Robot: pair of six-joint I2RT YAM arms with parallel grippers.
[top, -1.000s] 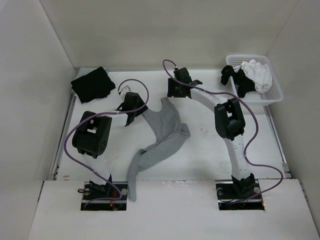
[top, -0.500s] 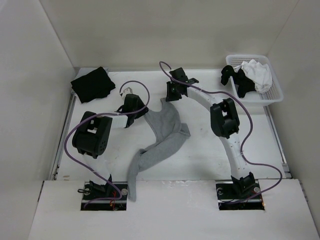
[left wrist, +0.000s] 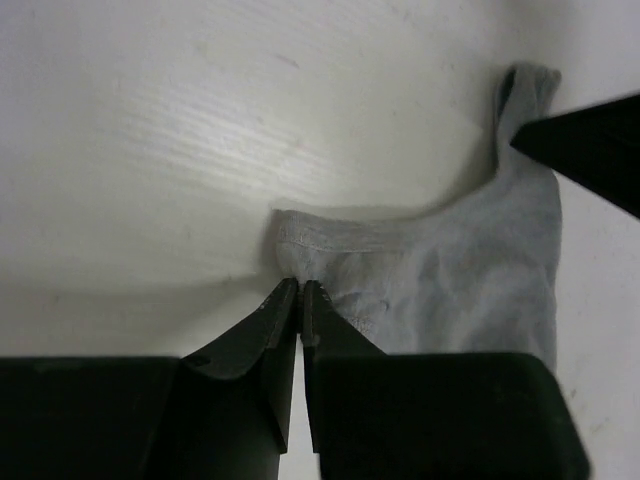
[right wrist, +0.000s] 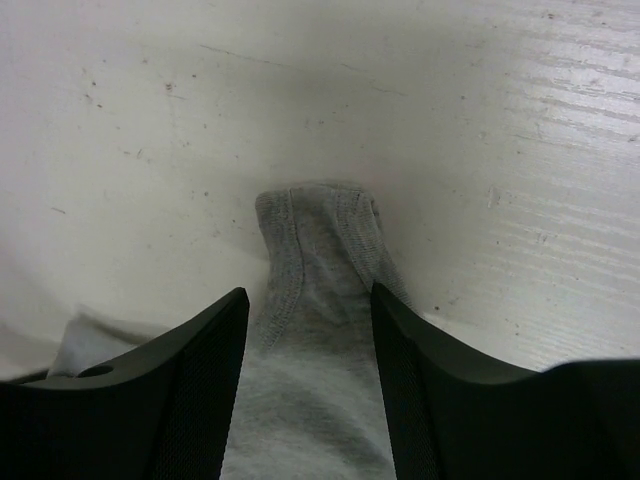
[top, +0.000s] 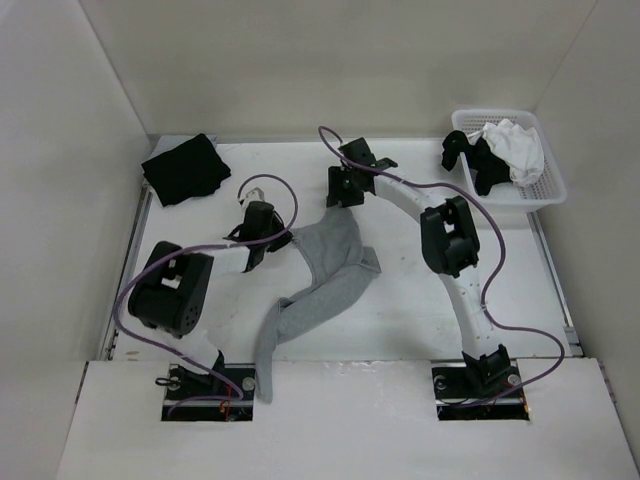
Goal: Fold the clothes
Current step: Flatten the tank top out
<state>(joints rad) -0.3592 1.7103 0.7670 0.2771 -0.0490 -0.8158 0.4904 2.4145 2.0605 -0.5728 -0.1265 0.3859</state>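
Where the white table (top: 420, 300) runs out between pale walls, the top (top: 325, 270) lies near its middle. The top is grey and rumpled, widest at its far end. From there it narrows and twists toward the near edge, ending beside the left arm's base.

The right arm (top: 455, 250) reaches from its base up and leftward to the top's far end. The left arm (top: 175, 290) is bent low on the table's left side, with its wrist turned toward the top's left corner.

A white basket (top: 555, 185) stands at the far right corner, well apart from the top. A white garment (top: 515, 148) is heaped in it, and a dark cloth (top: 478, 160) hangs over its left rim. A black garment (top: 185, 168) lies flat at the far left corner.

The right gripper (right wrist: 308, 295) is down at the table with its jaws spread. A strap (right wrist: 315, 230) of the top lies between them, and its looped end pokes out past the fingertips. No pad visibly presses it.

The left gripper (left wrist: 300, 290) has its jaws pressed together. Their tips pinch the top's stitched edge (left wrist: 330, 235) at a corner, and the fabric wrinkles there.
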